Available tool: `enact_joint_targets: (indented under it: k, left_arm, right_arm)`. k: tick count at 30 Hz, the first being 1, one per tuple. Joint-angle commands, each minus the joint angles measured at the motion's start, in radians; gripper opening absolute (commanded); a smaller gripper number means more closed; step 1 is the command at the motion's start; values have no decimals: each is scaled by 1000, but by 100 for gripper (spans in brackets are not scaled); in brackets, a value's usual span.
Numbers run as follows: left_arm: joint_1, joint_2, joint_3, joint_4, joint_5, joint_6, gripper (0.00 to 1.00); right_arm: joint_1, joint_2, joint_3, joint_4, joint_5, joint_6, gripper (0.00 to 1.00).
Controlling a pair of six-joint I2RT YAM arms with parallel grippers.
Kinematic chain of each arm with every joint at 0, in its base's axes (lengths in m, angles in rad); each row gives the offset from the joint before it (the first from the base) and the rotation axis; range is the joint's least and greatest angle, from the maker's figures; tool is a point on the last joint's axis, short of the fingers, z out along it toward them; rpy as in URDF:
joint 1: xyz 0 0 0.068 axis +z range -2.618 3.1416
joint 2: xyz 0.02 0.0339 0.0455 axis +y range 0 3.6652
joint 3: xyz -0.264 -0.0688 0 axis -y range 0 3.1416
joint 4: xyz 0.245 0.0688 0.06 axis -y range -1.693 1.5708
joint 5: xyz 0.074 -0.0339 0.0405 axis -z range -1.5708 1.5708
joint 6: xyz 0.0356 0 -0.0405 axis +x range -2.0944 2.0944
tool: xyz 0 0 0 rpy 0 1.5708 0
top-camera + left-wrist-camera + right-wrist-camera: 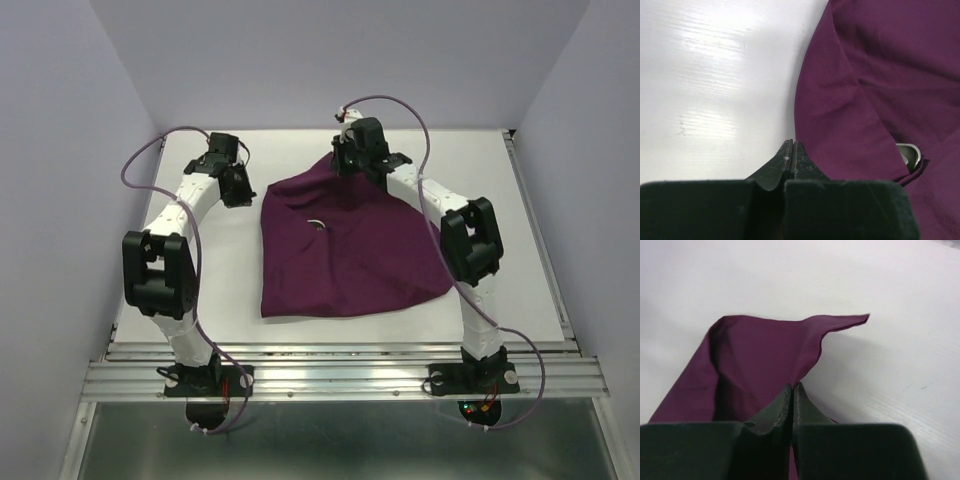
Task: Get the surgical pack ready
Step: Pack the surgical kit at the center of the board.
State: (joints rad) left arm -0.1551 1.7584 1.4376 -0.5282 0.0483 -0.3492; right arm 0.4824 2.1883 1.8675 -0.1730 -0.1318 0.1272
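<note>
From above, we see the cloth (340, 260) spread over the middle of the table (530, 250), drawn up to a peak at its far edge. There the right gripper (362, 160) sits on it. The left gripper (232, 185) hangs just beside the cloth's far-left edge. A glint of tray (317, 224) shows through a gap in the folds.

The left wrist view adds what the overhead cannot. Here the left fingers (788, 159) are pressed together on nothing, over bare table. The cloth's edge lies just to their right, and a tray corner (910, 154) peeks from under a fold.

The right wrist view shows the right fingers (782, 405) closed, with cloth running up into them. We judge it a pinch on a fold near the far corner, whose tip juts out free.

We expect the cloth to be light, limp and matte. It should sag and drag from a single pinch, so edges and corners are the places to take it. The tray beneath may shift as it moves.
</note>
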Motion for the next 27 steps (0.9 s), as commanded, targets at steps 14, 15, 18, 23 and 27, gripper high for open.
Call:
enact_joint_targets:
  k: [14, 15, 18, 23, 27]
  left_arm:
    - [15, -257, -163, 34, 22, 26, 0]
    - [17, -263, -170, 37, 25, 26, 0]
    - [17, -277, -197, 49, 39, 19, 0]
    - [17, -286, -226, 69, 76, 12, 0]
    - [17, -292, -261, 96, 96, -7, 0]
  right_arm:
    - [292, -594, -647, 110, 156, -31, 1]
    - [292, -617, -672, 103, 158, -26, 1]
    - [312, -686, -754, 75, 169, -21, 1]
    - [332, -729, -840, 36, 150, 14, 3]
    - [373, -723, -898, 38, 95, 57, 9]
